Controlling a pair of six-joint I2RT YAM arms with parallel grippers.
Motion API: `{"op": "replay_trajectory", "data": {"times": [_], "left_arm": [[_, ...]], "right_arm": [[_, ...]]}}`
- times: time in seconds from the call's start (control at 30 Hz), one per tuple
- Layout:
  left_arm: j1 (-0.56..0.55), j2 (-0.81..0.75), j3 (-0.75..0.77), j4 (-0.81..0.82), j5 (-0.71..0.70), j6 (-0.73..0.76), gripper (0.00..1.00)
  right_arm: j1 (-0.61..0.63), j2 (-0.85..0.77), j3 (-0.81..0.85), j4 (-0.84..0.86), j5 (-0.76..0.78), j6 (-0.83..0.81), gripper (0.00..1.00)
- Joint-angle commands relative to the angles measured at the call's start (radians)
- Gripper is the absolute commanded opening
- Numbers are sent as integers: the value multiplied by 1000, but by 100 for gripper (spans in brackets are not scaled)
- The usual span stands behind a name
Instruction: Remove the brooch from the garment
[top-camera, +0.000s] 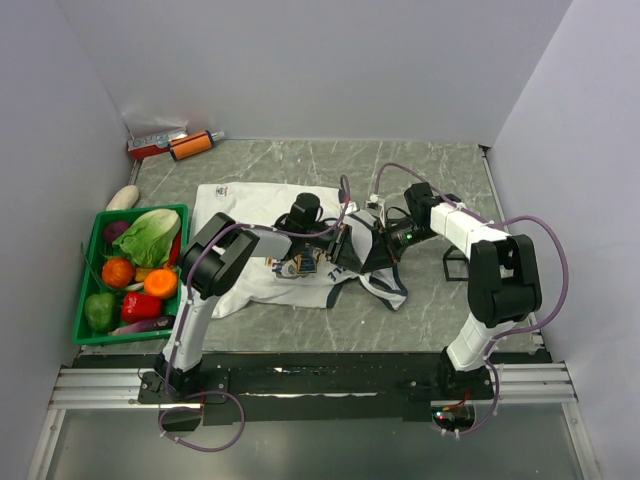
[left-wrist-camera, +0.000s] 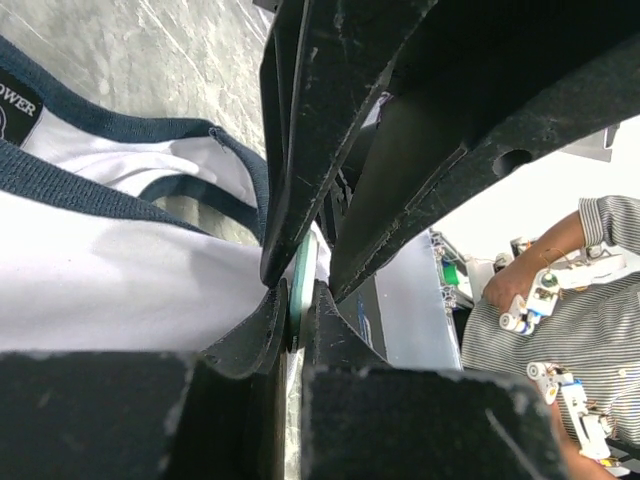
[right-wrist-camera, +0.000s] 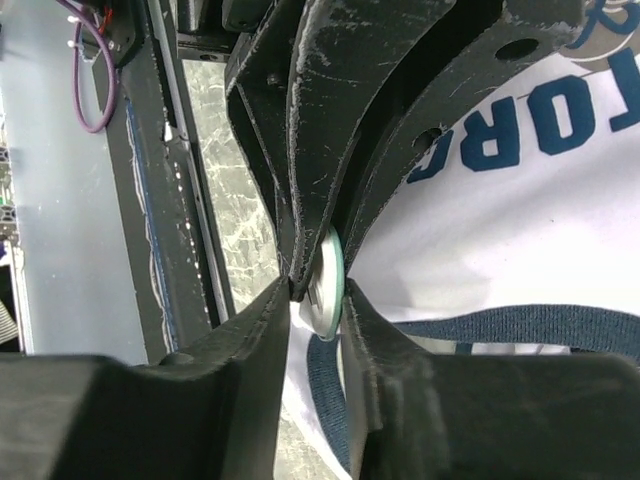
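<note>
I have the brooch (right-wrist-camera: 326, 285) just right of the table's middle, at the right end of the garment (top-camera: 240, 215). It is a thin disc standing on edge, and both claws hide it from above. The left gripper (left-wrist-camera: 295, 322) is clamped on its rim. The right gripper (right-wrist-camera: 318, 305) sits narrow around the disc, but I cannot tell whether it presses. The jersey's long axis runs from far left to near right. A green crate (top-camera: 130, 210) of vegetables sits left and an orange tube (top-camera: 190, 146) lies in the far-left corner, both well apart.
</note>
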Motion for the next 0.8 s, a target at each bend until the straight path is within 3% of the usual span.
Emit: {"op": "replay_trajectory", "data": {"times": [0.0, 0.13, 0.23, 0.33, 0.77], "left_arm": [[17, -36, 17, 198, -110, -71, 1], [19, -43, 9, 216, -116, -77, 1], [22, -47, 3, 207, -129, -74, 1], [24, -50, -1, 183, -136, -58, 1], [24, -35, 15, 164, -130, -60, 1]], "right_arm": [[37, -37, -33, -61, -89, 32, 34], [0, -25, -44, -35, -105, 97, 35], [-12, -31, -49, 1, -99, 144, 44], [-37, -36, -55, 7, -102, 154, 47], [-117, -56, -72, 44, -120, 221, 40]]}}
